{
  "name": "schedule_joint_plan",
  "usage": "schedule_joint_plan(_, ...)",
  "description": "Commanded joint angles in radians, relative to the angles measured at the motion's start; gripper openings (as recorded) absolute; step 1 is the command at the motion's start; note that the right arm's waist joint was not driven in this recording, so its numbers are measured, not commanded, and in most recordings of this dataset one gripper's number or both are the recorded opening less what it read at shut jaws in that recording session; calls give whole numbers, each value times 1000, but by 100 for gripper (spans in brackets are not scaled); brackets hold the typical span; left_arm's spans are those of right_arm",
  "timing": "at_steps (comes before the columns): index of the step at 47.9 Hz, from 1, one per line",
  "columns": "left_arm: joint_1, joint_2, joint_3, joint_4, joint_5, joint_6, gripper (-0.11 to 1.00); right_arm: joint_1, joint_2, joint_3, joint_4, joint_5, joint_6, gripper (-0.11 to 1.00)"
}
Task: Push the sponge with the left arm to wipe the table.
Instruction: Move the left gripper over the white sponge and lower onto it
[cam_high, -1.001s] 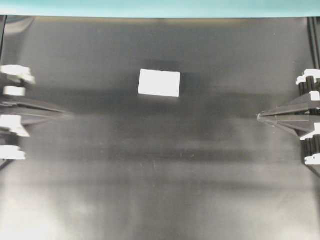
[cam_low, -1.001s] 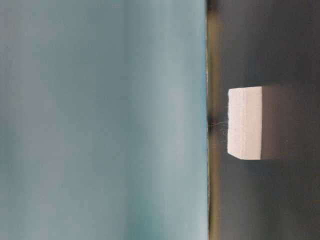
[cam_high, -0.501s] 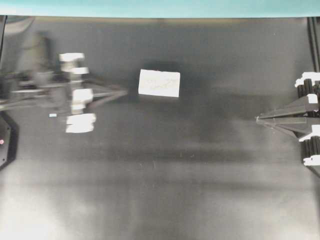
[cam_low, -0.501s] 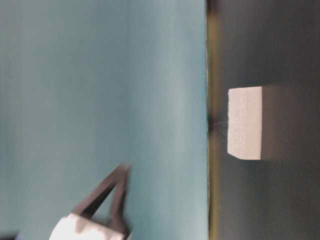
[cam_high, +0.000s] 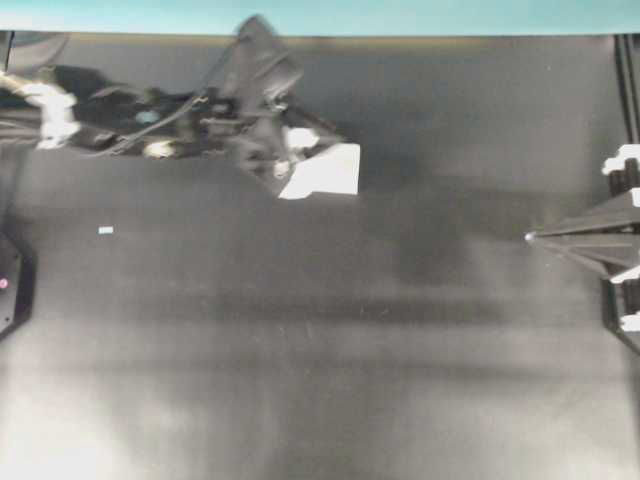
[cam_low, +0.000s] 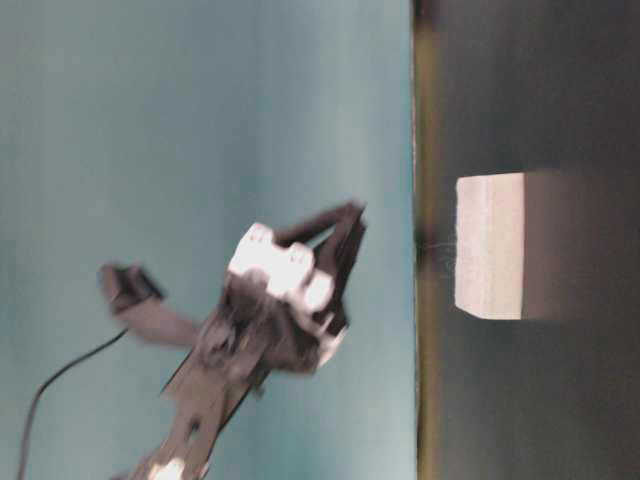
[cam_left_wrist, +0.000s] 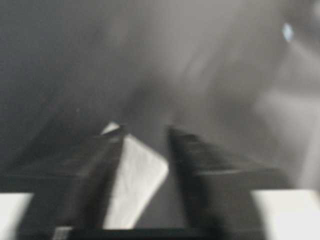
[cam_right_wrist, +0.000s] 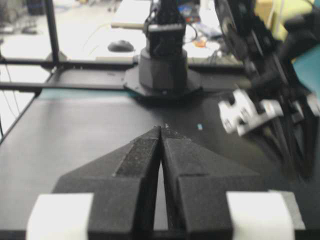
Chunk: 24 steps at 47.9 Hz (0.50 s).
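The white sponge (cam_high: 332, 172) lies on the black table (cam_high: 300, 350) at the back middle; it also shows in the table-level view (cam_low: 490, 245). My left gripper (cam_high: 325, 148) is blurred and hangs over the sponge's upper-left corner, hiding it. In the table-level view the left gripper (cam_low: 348, 218) is apart from the sponge, off the table surface. In the left wrist view its fingers stand apart and empty (cam_left_wrist: 145, 131), with the sponge (cam_left_wrist: 135, 185) below, partly under the left finger. My right gripper (cam_high: 530, 237) is shut and empty at the right edge (cam_right_wrist: 162, 129).
A teal strip (cam_high: 320, 15) borders the table's far edge. A tiny pale speck (cam_high: 106, 230) lies on the table at the left. The left arm's base (cam_right_wrist: 162, 65) and its blurred gripper (cam_right_wrist: 245, 112) show in the right wrist view.
My left arm has swung from the left edge toward the back and right, reaching over the sponge's corner. The sponge has not moved. The right gripper has drawn back slightly to the right.
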Motion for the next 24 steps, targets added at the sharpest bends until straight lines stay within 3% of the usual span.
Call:
schedule_joint_plan(1, 5, 58, -61, 3, 20, -26, 50, 0, -9, 2, 2, -9, -6, -1)
schedule_joint_plan(7, 18, 141, -104, 5, 69, -17, 70, 0, -11, 11, 0, -6, -6, -1)
schedule_joint_plan(24, 54, 213, -117, 5, 72, -8, 65, 0, -11, 26, 2, -6, -6, -1)
